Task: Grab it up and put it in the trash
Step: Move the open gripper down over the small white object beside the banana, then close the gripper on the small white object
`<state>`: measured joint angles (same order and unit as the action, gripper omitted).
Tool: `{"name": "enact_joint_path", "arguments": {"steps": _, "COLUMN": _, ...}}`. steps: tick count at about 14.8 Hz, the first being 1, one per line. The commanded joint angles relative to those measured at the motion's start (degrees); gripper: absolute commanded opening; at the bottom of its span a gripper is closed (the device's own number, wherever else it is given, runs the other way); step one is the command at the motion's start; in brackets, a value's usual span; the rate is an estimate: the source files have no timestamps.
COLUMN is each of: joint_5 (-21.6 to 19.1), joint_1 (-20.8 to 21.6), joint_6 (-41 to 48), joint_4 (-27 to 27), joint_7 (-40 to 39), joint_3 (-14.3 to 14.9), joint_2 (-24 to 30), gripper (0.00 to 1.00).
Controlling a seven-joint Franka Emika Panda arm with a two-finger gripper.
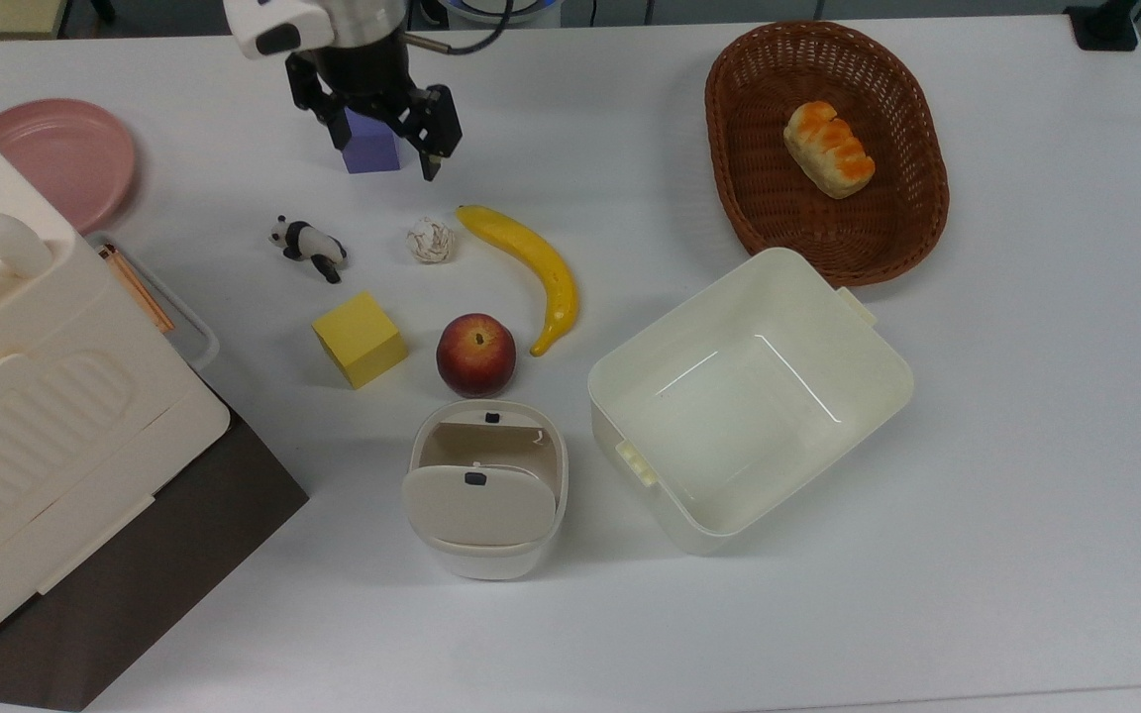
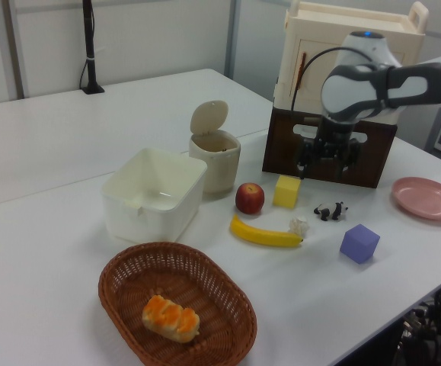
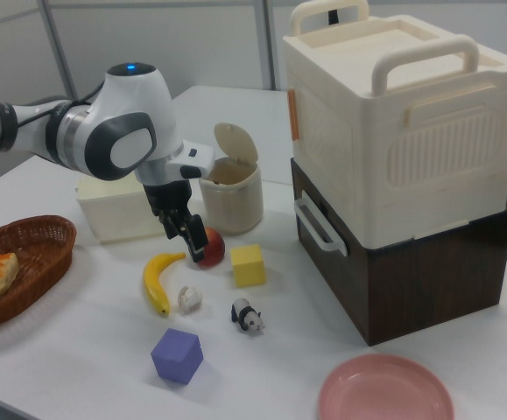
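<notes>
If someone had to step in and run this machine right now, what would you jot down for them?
Gripper: fingers open, holding nothing, in the air over the purple cube in the top view.
Paper ball: lies untouched on the table, between the panda and the banana.
Bin: stands just past the apple, toward the top view's bottom edge, flap tipped up so the mouth is open.
Done: nothing picked up yet.
Left: come down on the ball, grasp it, carry it over the apple, drop it into the bin.
</notes>
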<state>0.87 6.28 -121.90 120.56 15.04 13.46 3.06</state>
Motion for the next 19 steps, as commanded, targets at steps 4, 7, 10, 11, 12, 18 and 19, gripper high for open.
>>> {"name": "enact_joint_path", "arguments": {"steps": 4, "joint_5": 2.12, "joint_1": 0.48, "joint_6": -3.00, "joint_4": 2.75, "joint_7": 1.66, "joint_3": -0.45, "joint_2": -1.83, "gripper": 1.00}}
{"name": "enact_joint_path", "arguments": {"steps": 7, "joint_5": 2.12, "joint_1": 0.75, "joint_6": -4.22, "joint_4": 2.66, "joint_7": 1.75, "joint_3": -0.45, "joint_2": -4.89, "gripper": 1.00}}
{"name": "enact_joint_path", "arguments": {"steps": 10, "joint_5": 2.12, "joint_1": 1.01, "joint_6": -5.54, "joint_4": 2.75, "joint_7": 1.75, "joint_3": -0.45, "joint_2": -7.10, "gripper": 1.00}}
{"name": "enact_joint_path", "arguments": {"steps": 11, "joint_5": 2.12, "joint_1": 1.01, "joint_6": -5.81, "joint_4": 2.75, "joint_7": 1.75, "joint_3": -0.45, "joint_2": -7.45, "gripper": 1.00}}
{"name": "enact_joint_path", "arguments": {"steps": 12, "joint_5": 2.12, "joint_1": 1.10, "joint_6": -5.90, "joint_4": 2.75, "joint_7": 1.75, "joint_3": -0.45, "joint_2": -7.80, "gripper": 1.00}}
{"name": "enact_joint_path", "arguments": {"steps": 18, "joint_5": 2.20, "joint_1": 2.24, "joint_6": -5.99, "joint_4": 2.57, "joint_7": 1.66, "joint_3": -0.45, "joint_2": -10.35, "gripper": 1.00}}
{"name": "enact_joint_path", "arguments": {"steps": 19, "joint_5": 2.20, "joint_1": 2.24, "joint_6": -6.07, "joint_4": 2.49, "joint_7": 1.66, "joint_3": -0.45, "joint_2": -10.88, "gripper": 1.00}}
